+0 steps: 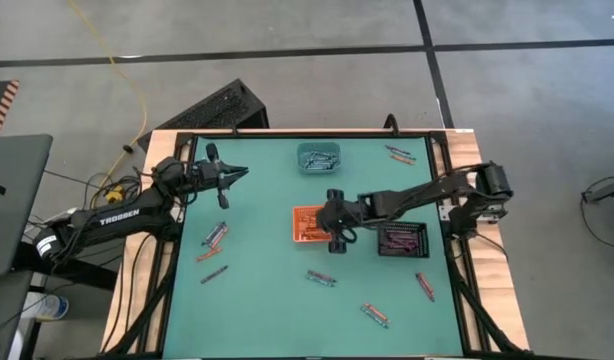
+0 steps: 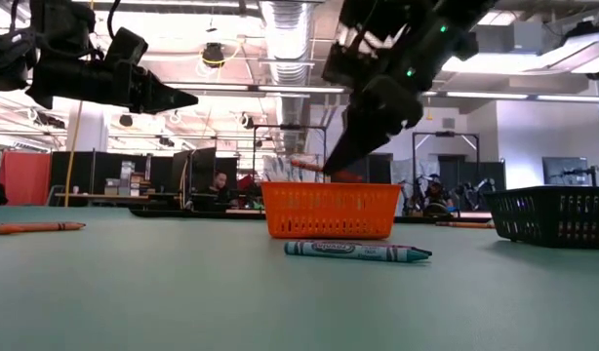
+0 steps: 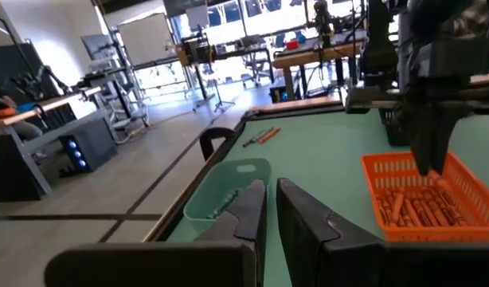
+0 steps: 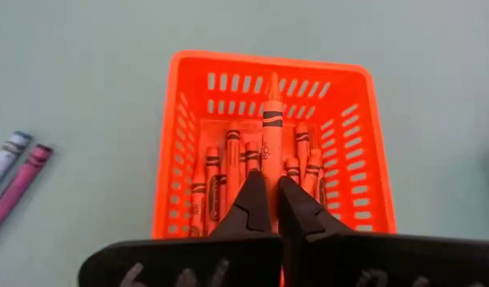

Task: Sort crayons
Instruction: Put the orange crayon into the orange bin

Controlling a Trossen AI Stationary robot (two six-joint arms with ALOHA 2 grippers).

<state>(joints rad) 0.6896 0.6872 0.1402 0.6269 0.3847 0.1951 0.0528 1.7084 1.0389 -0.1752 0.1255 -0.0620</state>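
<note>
My right gripper point(image 4: 266, 182) hangs over the orange basket point(image 1: 307, 222) in mid-table, shut on an orange crayon point(image 4: 270, 119). Several orange crayons point(image 4: 228, 171) lie on the basket's floor. My left gripper point(image 1: 239, 172) is shut with nothing in it, held level above the table's far left part, near the teal tray point(image 1: 318, 157). Loose crayons lie flat on the green table: a group at the left point(image 1: 215, 235), a teal one point(image 2: 356, 251) near the basket, and others at the near right point(image 1: 375, 315). My right gripper pinches the orange crayon around its middle between its two fingertips. The fingers slant down from the table's right side, and the crayon runs on forward along them, its pointed tip point(image 4: 272, 80) away from the gripper. The crayon is lifted clear above the orange basket point(image 2: 329, 210).
A black tray point(image 1: 402, 240) holding crayons stands just right of the orange basket, under my right arm. More crayons lie at the far right corner point(image 1: 399, 153) and at the right point(image 1: 424, 285). Two crayons, one purple, point(image 4: 17, 179) lie beside the basket. A raised black frame point(image 1: 177, 200) borders the table.
</note>
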